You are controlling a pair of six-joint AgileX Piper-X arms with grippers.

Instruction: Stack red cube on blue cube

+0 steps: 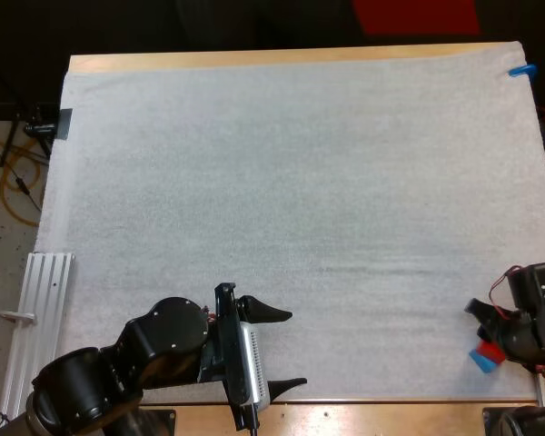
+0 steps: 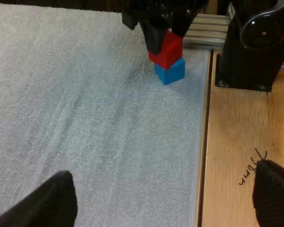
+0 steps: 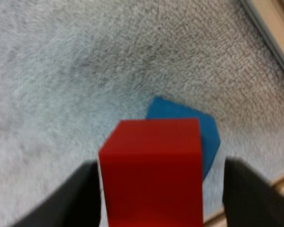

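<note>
The red cube (image 2: 166, 48) rests on the blue cube (image 2: 171, 71) near the mat's right front corner, turned a little against it. In the high view both cubes peek out under my right gripper (image 1: 489, 338): the blue cube (image 1: 481, 360) with a sliver of the red cube (image 1: 488, 348) above it. In the right wrist view the red cube (image 3: 151, 175) sits between my right gripper's (image 3: 158, 189) fingers over the blue cube (image 3: 206, 135). One finger is close beside it and the other stands off with a gap, so the gripper is open. My left gripper (image 1: 286, 350) is open over bare mat.
The white mat (image 1: 300, 182) covers most of the wooden table (image 2: 241, 142). A ribbed metal rail (image 1: 36, 318) lies along the mat's left front edge. The cubes stand close to the mat's right edge and the right arm's base (image 2: 251, 47).
</note>
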